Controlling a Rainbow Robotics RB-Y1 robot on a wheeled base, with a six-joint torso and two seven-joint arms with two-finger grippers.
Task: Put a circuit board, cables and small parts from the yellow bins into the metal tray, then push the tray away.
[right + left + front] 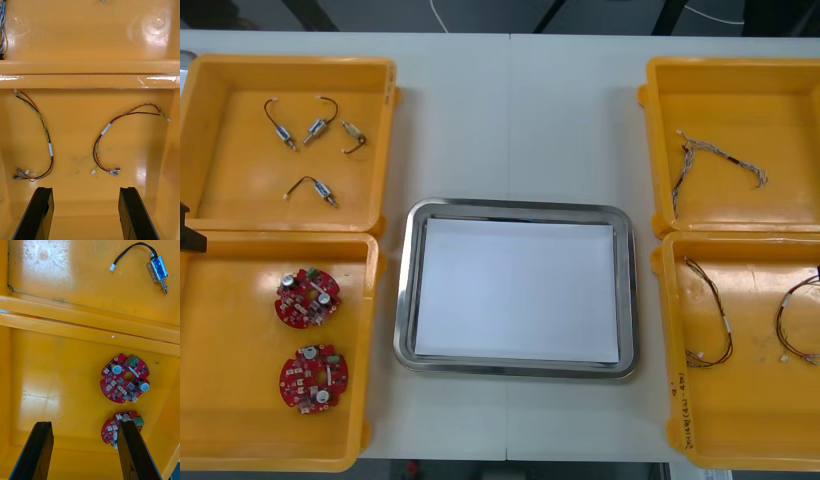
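Fingers apart, the left end effector (84,425) hangs over circuit boards (313,378) in the near left yellow bin (230,410); they look light, stiff and fragile, probably best pinched by the rim. The right end effector (85,190), also apart, overlooks limp cables (103,150) near right. The metal tray (405,290) lies between, unfilled.

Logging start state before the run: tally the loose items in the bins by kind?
Boards: 2
Metal parts: 4
Red-yellow cables: 2
Blue-white cable bundle: 1
Total: 9
Left gripper and right gripper hang open over the near bins.
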